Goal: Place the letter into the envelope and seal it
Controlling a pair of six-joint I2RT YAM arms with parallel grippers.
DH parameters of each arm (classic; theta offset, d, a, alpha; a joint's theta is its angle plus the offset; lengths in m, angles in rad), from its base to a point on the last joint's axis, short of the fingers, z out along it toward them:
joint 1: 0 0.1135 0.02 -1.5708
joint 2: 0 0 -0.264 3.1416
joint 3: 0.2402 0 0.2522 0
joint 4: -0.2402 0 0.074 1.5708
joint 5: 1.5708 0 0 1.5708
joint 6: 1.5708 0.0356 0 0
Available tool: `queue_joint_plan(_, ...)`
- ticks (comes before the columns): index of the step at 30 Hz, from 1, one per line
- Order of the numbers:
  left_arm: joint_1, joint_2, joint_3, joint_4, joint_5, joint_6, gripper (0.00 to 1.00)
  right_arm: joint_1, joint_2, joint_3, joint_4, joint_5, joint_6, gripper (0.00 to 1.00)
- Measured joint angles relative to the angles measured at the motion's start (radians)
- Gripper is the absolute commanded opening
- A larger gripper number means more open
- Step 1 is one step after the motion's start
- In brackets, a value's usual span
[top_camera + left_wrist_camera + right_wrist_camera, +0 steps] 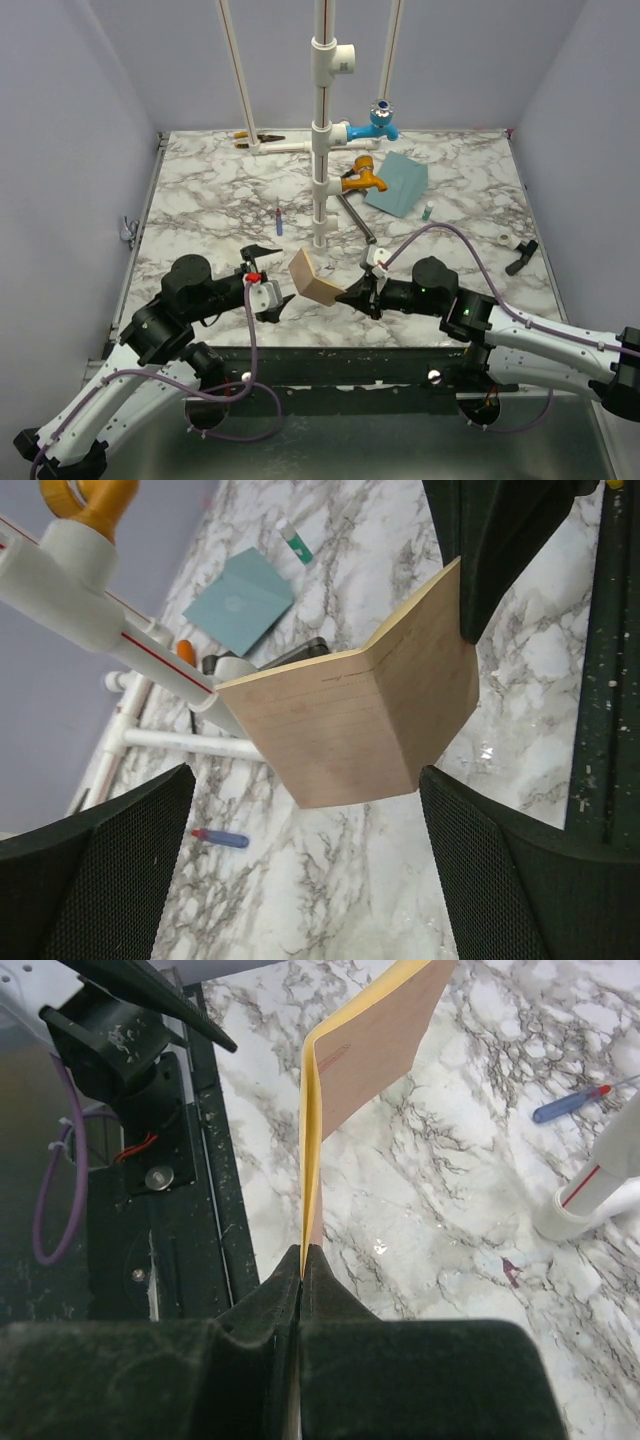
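Note:
The tan letter (312, 280) is bent along a crease and held off the marble table near its front edge. My right gripper (350, 296) is shut on the letter's right edge; in the right wrist view its jaws (302, 1260) pinch the doubled sheet (360, 1070) edge-on. My left gripper (272, 280) is open and empty just left of the letter; in its wrist view (305, 815) the letter (350, 720) hangs just beyond its fingers without touching them. The teal-blue envelope (397, 183) lies flat at the back right and also shows in the left wrist view (238, 600).
A white PVC pipe stand (321, 150) with orange (362, 178) and blue (381, 122) fittings rises mid-table. A blue-handled screwdriver (278, 218), a small green-capped vial (426, 211), a tape roll (506, 238) and a black tool (522, 256) lie about. A dark metal rail (200, 1210) marks the front edge.

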Motion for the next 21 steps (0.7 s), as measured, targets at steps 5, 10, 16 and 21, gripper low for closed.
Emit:
queue_joint_plan(5,-0.045,0.073,0.007,-0.007,0.019,-0.073,0.72,0.0,0.022,0.004,0.036,-0.044,0.011,0.01)
queue_joint_plan(10,-0.077,0.124,0.023,-0.007,0.048,-0.159,0.68,0.0,0.051,0.048,0.05,-0.074,0.014,0.01)
queue_joint_plan(16,-0.083,0.129,0.026,-0.006,0.055,-0.189,0.65,0.0,0.049,0.048,0.093,-0.147,-0.005,0.01)
queue_joint_plan(21,-0.083,0.143,0.033,-0.006,0.076,-0.196,0.45,0.0,0.049,0.048,0.116,-0.206,-0.044,0.01)
